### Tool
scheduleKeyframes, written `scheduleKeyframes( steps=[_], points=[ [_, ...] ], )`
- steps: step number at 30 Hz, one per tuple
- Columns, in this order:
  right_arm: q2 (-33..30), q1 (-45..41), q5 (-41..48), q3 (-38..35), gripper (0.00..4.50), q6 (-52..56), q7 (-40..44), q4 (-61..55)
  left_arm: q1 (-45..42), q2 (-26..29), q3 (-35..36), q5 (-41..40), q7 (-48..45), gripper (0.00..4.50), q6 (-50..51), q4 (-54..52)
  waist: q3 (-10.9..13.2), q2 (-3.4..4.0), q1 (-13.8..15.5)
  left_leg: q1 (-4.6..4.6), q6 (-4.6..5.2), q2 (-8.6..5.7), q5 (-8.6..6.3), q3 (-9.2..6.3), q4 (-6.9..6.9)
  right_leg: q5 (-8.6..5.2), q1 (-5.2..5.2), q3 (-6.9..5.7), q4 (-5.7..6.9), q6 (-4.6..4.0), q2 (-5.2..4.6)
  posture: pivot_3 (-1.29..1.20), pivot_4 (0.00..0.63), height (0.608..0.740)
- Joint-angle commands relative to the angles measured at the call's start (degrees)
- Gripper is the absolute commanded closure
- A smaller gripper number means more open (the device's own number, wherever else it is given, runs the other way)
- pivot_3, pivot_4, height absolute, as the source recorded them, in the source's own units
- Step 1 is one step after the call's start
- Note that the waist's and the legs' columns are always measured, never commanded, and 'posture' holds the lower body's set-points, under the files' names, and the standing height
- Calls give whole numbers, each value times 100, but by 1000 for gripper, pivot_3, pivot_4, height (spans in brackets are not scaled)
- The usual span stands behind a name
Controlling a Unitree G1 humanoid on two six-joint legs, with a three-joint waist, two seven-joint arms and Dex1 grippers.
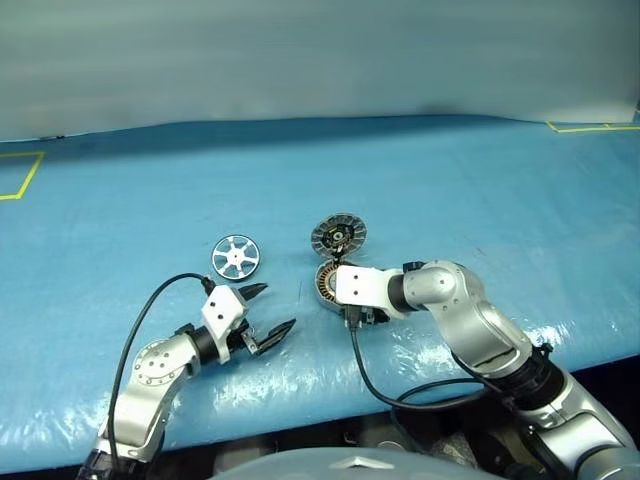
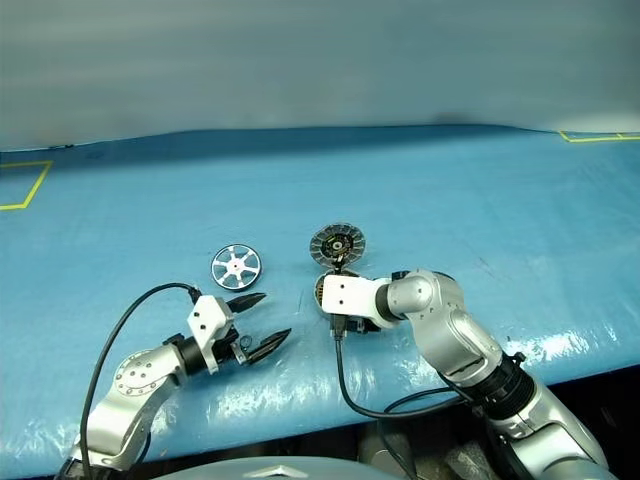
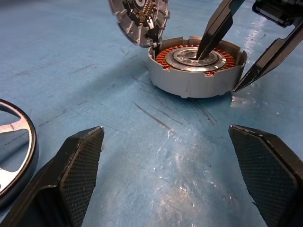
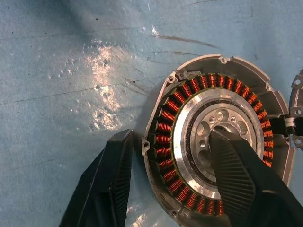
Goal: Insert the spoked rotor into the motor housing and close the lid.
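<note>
1. Your motor housing sits on the blue tabletop, open side up, with the ring of copper-coloured windings and the silver hub exposed.
2. Its lid is swung up and back on the far rim of the housing, still joined there, with the dark striped inner face turned toward you.
3. Your spoked rotor lies flat on the tabletop to the left of the housing, apart from it and untouched.
4. Your right pincer points steeply down over the housing. One finger reaches into the silver hub, and the other stands outside the housing wall on the near side, so the wall and windings lie between the two.
5. The right pincer is parted, straddling that side of the housing. You cannot tell from the views whether the fingers press on the metal or merely stand close to it.
6. Your left pincer hovers low over the tabletop, near you and just this side of the rotor, pointing toward the housing.
7. The left pincer is fully released, its fingers spread wide with nothing between them but bare tabletop.
</note>
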Motion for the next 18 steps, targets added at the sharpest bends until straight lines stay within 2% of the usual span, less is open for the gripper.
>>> scheduleKeyframes(
  steps=[1, 4, 6, 12, 18],
  points=[
    [45, 104, 227, 139, 1109, -48, 23, 208, -82, 49, 8, -81, -63, 0, 61, -233, 0, 0, -6, 1, 0, 0, 0, 1, 0, 0, 0, 1, 0, 0, 0, 0, 150, 740],
    [-44, 78, 425, 75, 117, -124, 150, -13, -93, 109, 98, -98, -78, 0, 25, -327, -1, -1, -10, 4, -2, 2, 2, 1, 1, 1, 1, 2, 1, 0, 2, 0, 150, 740],
    [-135, 96, 584, -76, 117, -281, 182, -195, -70, 123, 207, -248, -89, 0, 43, -440, 1, -1, -5, 4, -4, 3, 3, 0, 0, 1, -1, 1, 2, -1, 2, 0, 150, 740],
    [-75, 510, 1648, -1144, 117, -515, 25, -1027, 205, 328, 646, -418, -18, 0, 47, -803, 9, 1, 1, -9, -3, 4, 1, 0, -5, 4, -13, 1, 1, 6, 1, 0, 150, 740],
    [511, 1121, 2335, -2031, 117, -440, -896, -1485, 782, 525, 940, -460, -60, 0, 43, -979, 14, -4, 9, -12, -3, 4, -4, 1, -9, -5, -13, -1, -7, -4, -2, 0, 150, 740]
  ],
)
